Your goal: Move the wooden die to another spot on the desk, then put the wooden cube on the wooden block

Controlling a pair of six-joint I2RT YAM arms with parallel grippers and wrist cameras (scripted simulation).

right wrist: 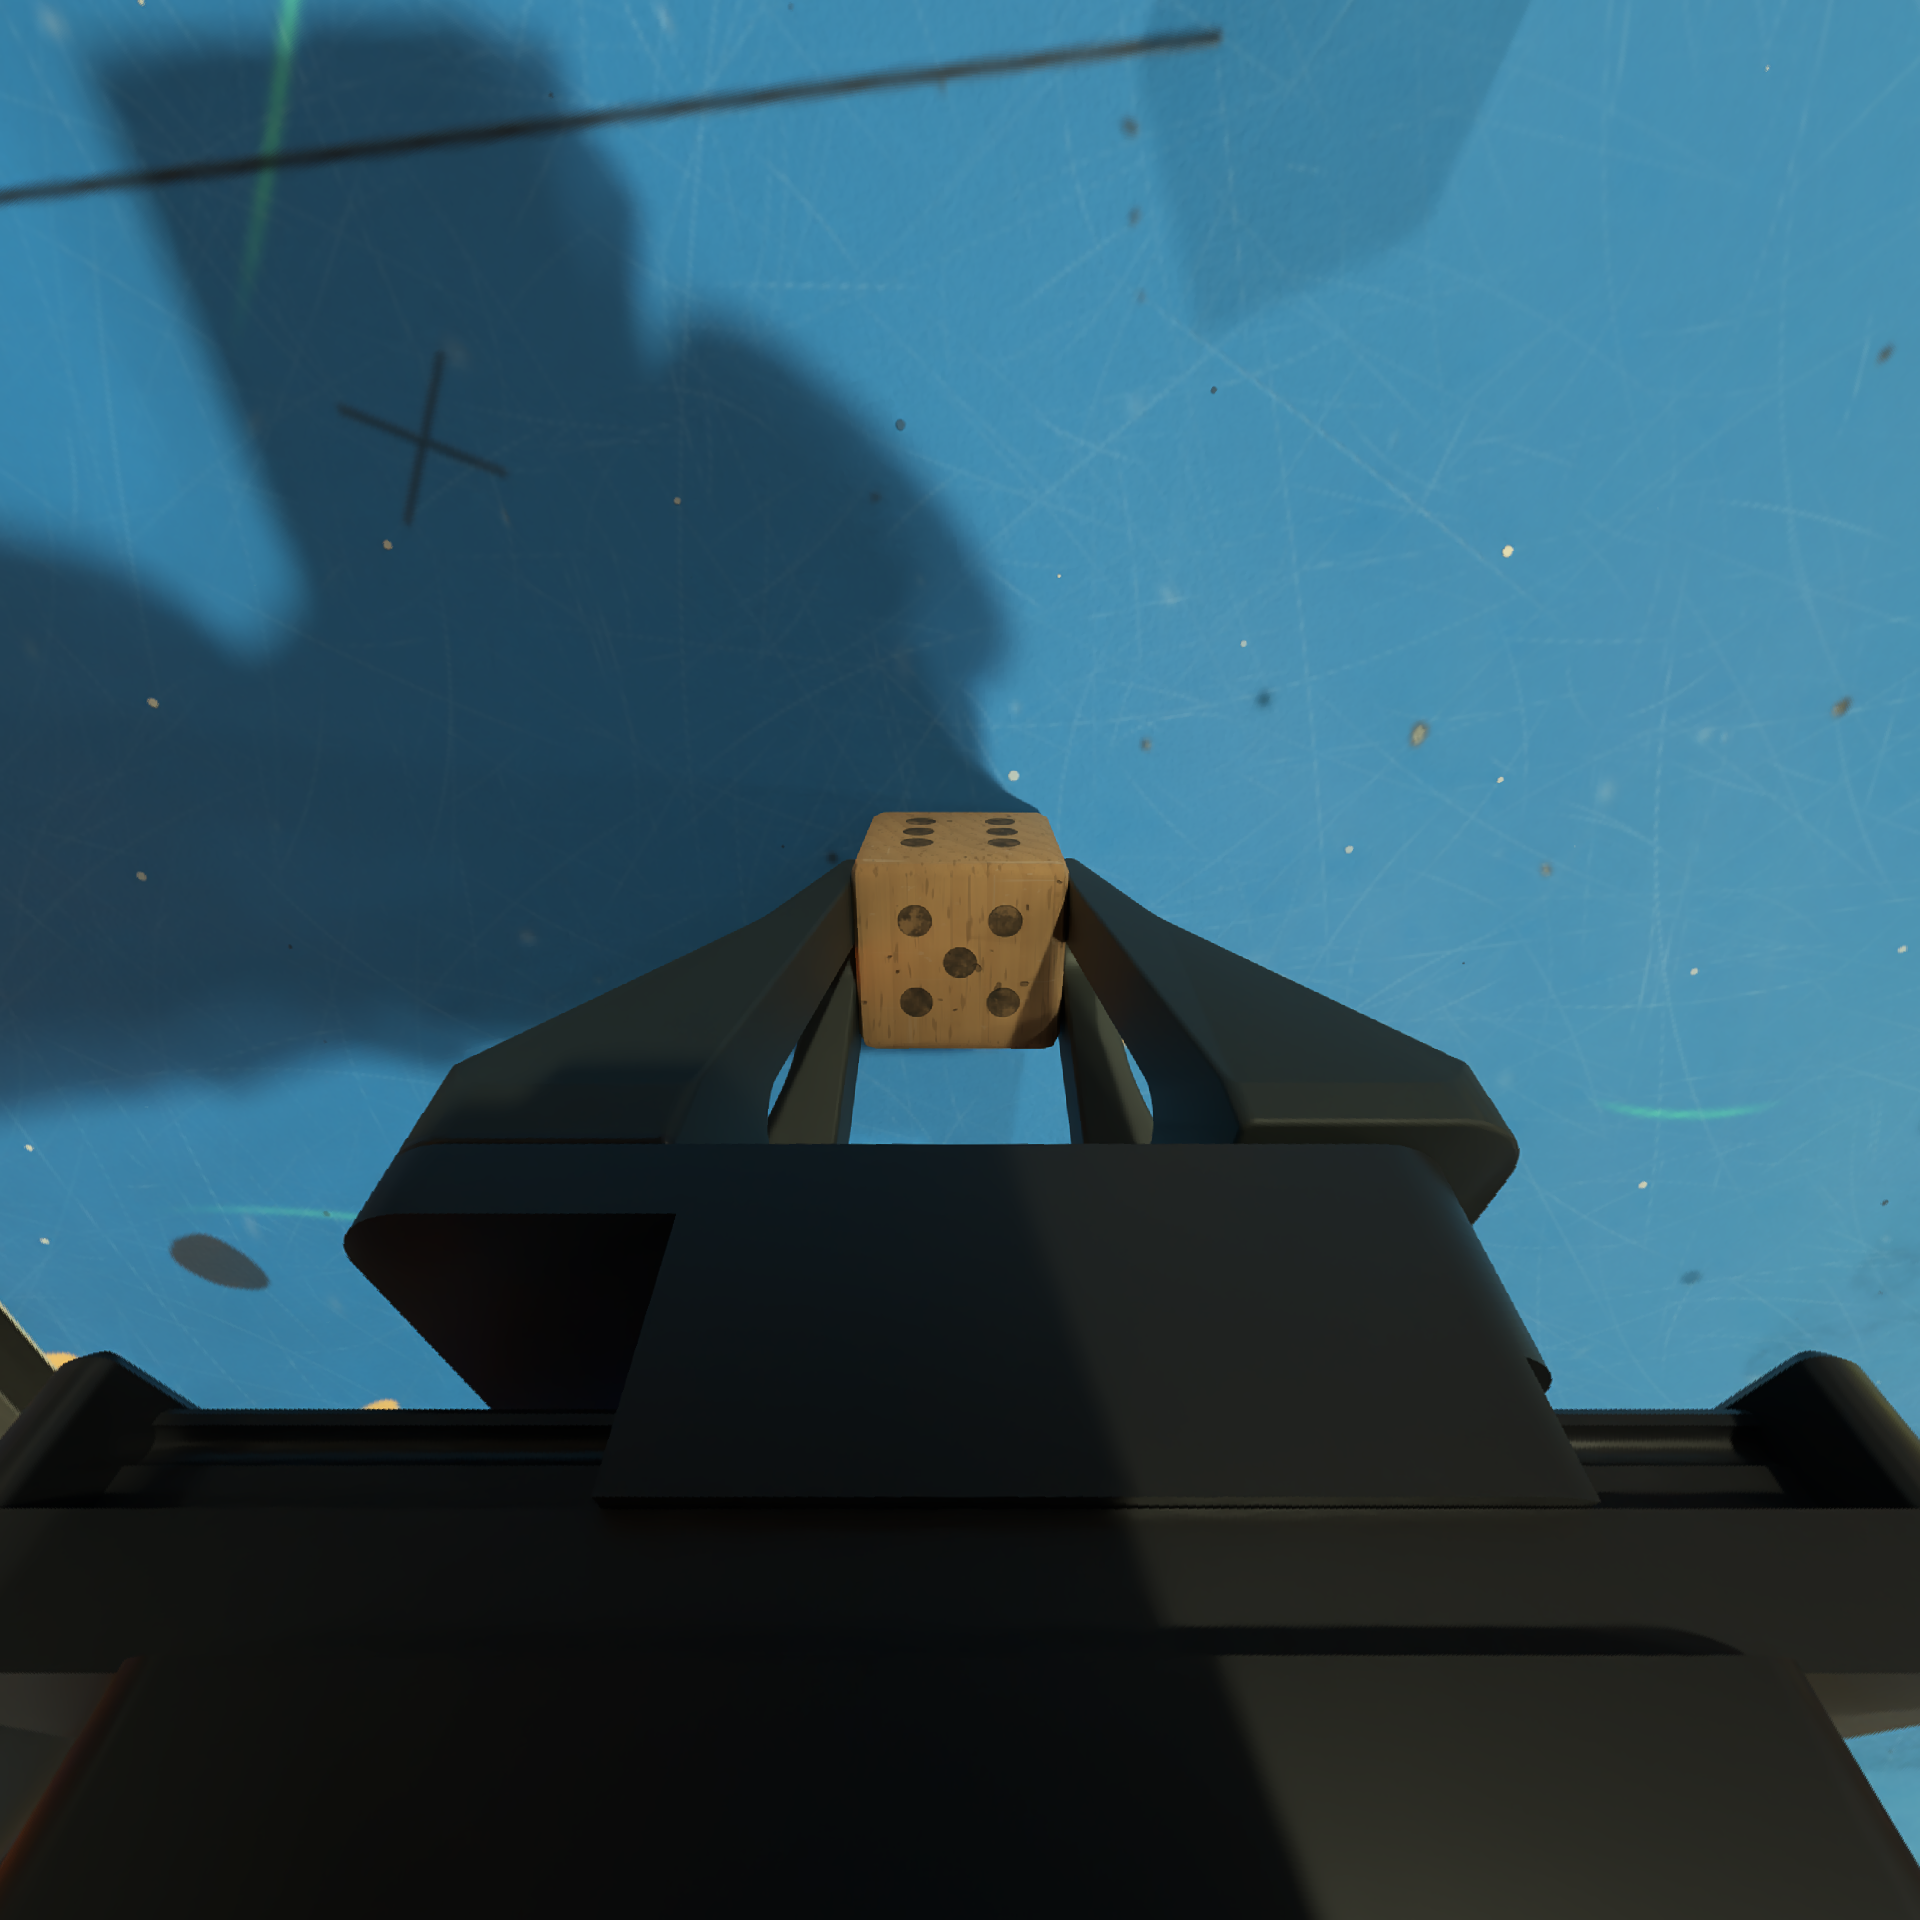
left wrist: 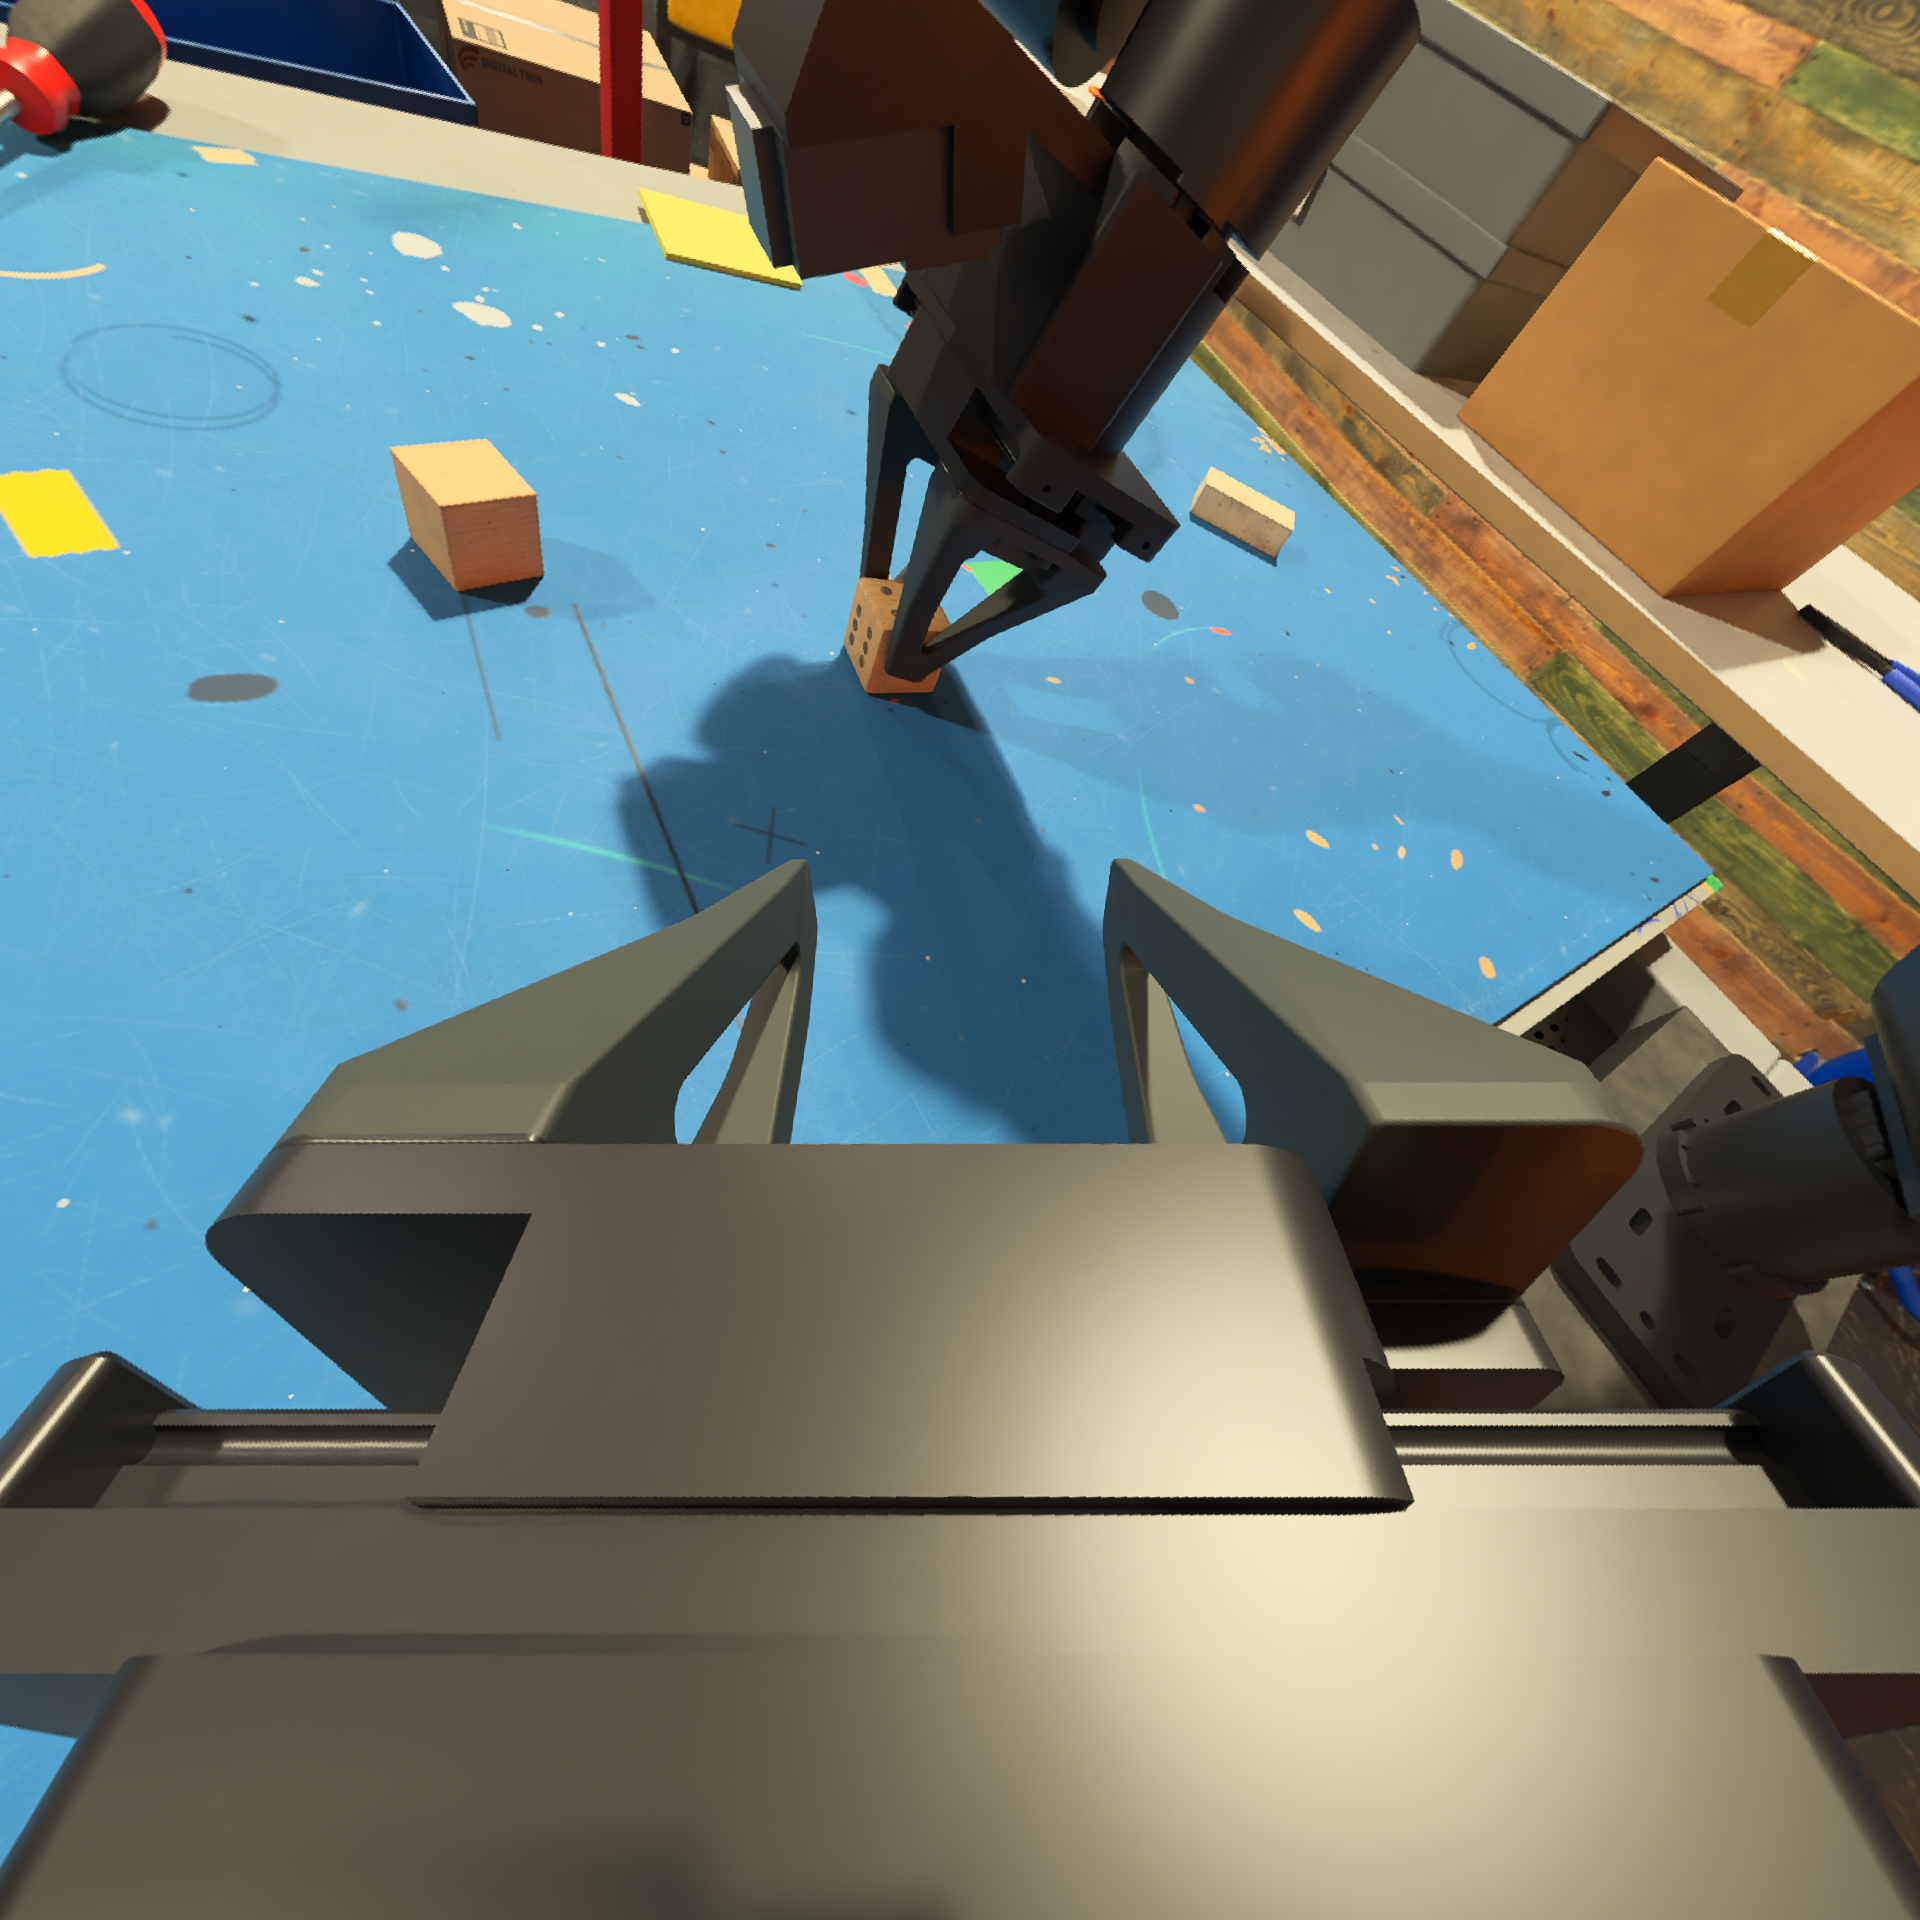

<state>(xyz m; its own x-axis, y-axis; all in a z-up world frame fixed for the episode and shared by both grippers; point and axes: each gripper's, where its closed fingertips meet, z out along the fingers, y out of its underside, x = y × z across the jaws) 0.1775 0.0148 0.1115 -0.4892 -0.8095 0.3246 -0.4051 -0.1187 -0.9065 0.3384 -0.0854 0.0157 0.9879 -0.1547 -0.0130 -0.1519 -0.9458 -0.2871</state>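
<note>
While the right gripper (right wrist: 961, 935) is clenched on the wooden die (right wrist: 961, 940) and the left gripper (left wrist: 961, 883) idles released, lift straight, then set it clear of the wooden cube (left wrist: 470, 511)

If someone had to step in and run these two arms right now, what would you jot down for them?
Right gripper: shut on the small pale wooden die with dark pips, at or just above the blue desk mat; contact with the mat is unclear.
Left gripper: open, empty, hovering over the mat.
Plain orange-brown wooden cube: standing alone on the mat.
Flat pale wooden block: lying near the mat's far edge, nothing on it.
Done: die gripped.
Left: set the die down elsewhere, then stack the cube on the block.
</note>
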